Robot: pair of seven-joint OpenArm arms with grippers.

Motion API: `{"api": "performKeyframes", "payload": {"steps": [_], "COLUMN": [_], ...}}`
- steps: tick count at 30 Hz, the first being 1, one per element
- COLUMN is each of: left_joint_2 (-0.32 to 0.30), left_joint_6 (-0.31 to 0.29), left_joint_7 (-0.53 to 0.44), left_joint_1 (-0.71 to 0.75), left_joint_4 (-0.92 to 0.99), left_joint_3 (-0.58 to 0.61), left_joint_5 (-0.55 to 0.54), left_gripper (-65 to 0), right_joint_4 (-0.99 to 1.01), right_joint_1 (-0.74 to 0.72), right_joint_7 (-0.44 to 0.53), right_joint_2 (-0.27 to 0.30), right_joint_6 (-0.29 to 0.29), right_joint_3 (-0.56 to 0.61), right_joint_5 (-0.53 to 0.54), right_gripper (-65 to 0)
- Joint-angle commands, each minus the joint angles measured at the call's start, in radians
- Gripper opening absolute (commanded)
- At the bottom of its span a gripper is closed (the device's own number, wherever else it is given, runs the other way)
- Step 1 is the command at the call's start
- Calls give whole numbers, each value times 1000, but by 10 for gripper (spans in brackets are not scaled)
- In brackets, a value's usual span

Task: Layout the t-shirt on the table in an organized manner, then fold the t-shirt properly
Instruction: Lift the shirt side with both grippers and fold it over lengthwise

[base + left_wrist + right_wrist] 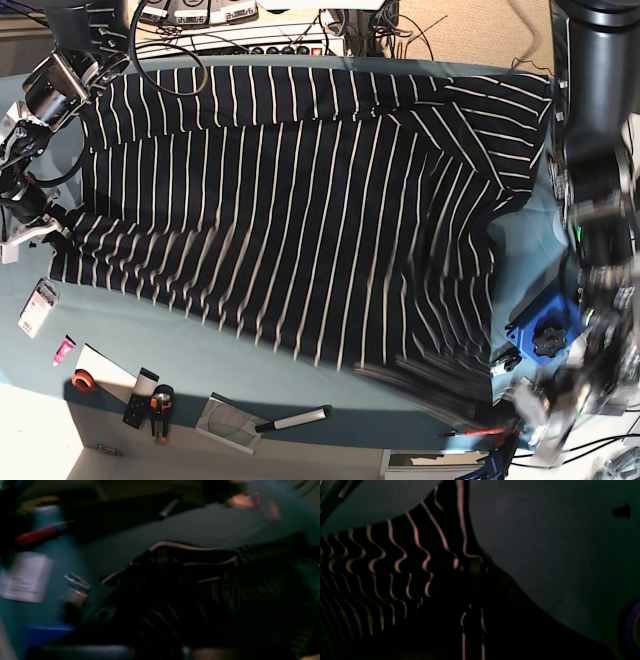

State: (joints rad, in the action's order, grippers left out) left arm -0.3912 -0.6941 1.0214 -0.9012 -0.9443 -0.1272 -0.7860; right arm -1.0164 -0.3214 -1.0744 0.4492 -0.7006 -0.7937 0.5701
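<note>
Right arm's fingers [40, 232], at the base view's left edge, are pinching the shirt [290, 210] corner shut, holding that side up off the worktop [180, 335]. The shirt is lying spread across most of the teal worktop, stripes running front to back, still rumpled near the far right. Left arm's fingers [535, 405], at the lower right, are clenched on the blurred near hem, probably drawing the cloth taut so it lies flat before folding.

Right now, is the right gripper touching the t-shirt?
Touching. In the base view the right gripper sits on the t-shirt's corner; the right wrist view shows striped cloth bunched at the jaws.
</note>
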Motion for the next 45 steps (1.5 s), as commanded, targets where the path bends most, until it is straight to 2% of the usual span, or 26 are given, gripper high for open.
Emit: {"api": "performKeyframes", "payload": {"steps": [1, 3, 5, 7, 12, 16, 18, 24, 33, 35, 37, 41, 44, 45], "left_joint_2": [-11, -11, -11, -11, -14, -22, -21, -22, -31, -43, -60, -92, -100, -100], "left_joint_6": [-4, -4, -4, 51, 97, 106, 107, 107, 91, 69, 46, 39, 39, 40], "left_joint_7": [-35, -58, -144, -211, -291, -299, -268, -13, 75, 107, 148, 253, 375, 375], "left_joint_1": [-60, -84, -103, -126, -189, -264, -295, -239, -35, -7, 16, 43, 68, 77], "left_joint_4": [-19, -19, -19, -19, -18, -18, -18, -18, -18, -18, -18, -18, -18, -18], "left_joint_3": [32, 110, 177, 222, 242, 242, 242, 242, 241, 233, 211, 148, 92, 79], "left_joint_5": [-5, 23, 72, 109, 249, 252, 243, 34, -95, -142, -199, -316, -436, -485], "left_gripper": [-650, -650, -650, -650, -650, -650, -650, -650, -650, -650, -650, -650, -650, -650], "right_joint_4": [-18, -18, -18, -18, -18, -18, -18, -18, -18, -18, -18, -18, -18, -18], "right_joint_1": [-19, -19, -19, -19, -19, -19, -19, -19, -19, -19, -19, -9, 16, 29], "right_joint_7": [19, 19, 19, 19, 19, 19, 19, 5, -15, -24, -46, -106, -151, -160], "right_joint_2": [30, 31, 30, 30, 30, 30, 30, 30, 38, 50, 69, 109, 116, 113], "right_joint_6": [2, 2, 2, 2, 2, 2, 2, 2, 2, 2, 2, 2, 2, 2], "right_joint_3": [-4, -4, -4, -4, -4, -4, -4, -4, -4, -4, -5, -5, -5, -5], "right_joint_5": [5, 6, 6, 7, 7, 9, 10, 9, 9, 13, 35, 125, 171, 180], "right_gripper": [-650, -650, -650, -650, -650, -650, -650, -650, -650, -650, -650, -650, -650, -650]}}
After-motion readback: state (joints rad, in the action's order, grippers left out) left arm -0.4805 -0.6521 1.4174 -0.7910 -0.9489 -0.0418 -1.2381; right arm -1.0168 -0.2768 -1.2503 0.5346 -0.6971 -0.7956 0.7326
